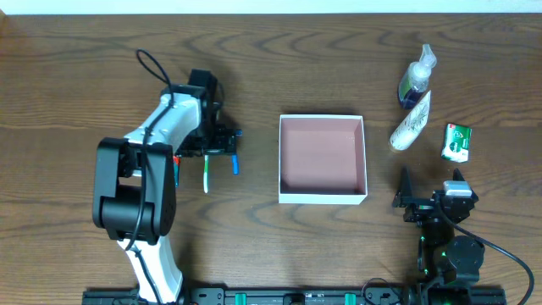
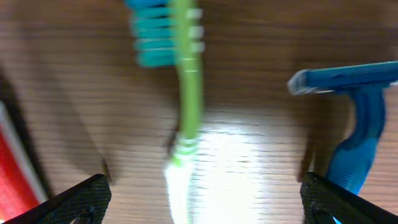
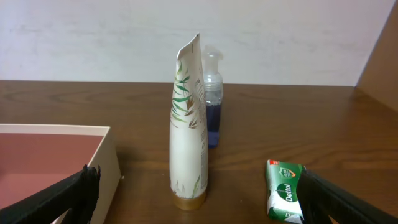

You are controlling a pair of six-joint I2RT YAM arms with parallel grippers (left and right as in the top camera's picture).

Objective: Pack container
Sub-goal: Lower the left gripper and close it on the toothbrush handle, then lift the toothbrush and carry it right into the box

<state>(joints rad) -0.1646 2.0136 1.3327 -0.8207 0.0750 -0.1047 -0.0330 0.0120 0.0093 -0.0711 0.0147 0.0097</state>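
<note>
The container [image 1: 322, 198], a shallow square box with white walls and a pinkish inside, lies open and empty at the table's middle; its corner [image 3: 107, 163] shows in the right wrist view. My left gripper [image 1: 206, 154] stands open low over a green-and-white toothbrush [image 2: 186, 93], which lies between its fingertips [image 2: 81, 199]. A blue razor [image 2: 360, 118] lies just to the right and a red item [image 2: 15, 180] to the left. My right gripper [image 1: 430, 188] is open and empty, facing a white tube [image 3: 188, 124], a pump bottle [image 3: 211, 93] and a green soap pack [image 3: 285, 199].
From above, the toothbrush [image 1: 206, 172] and razor [image 1: 235, 161] lie left of the container. The bottle [image 1: 417, 78], tube [image 1: 412, 123] and soap pack [image 1: 457, 141] sit in a cluster at the right. The table's far edge runs along the top.
</note>
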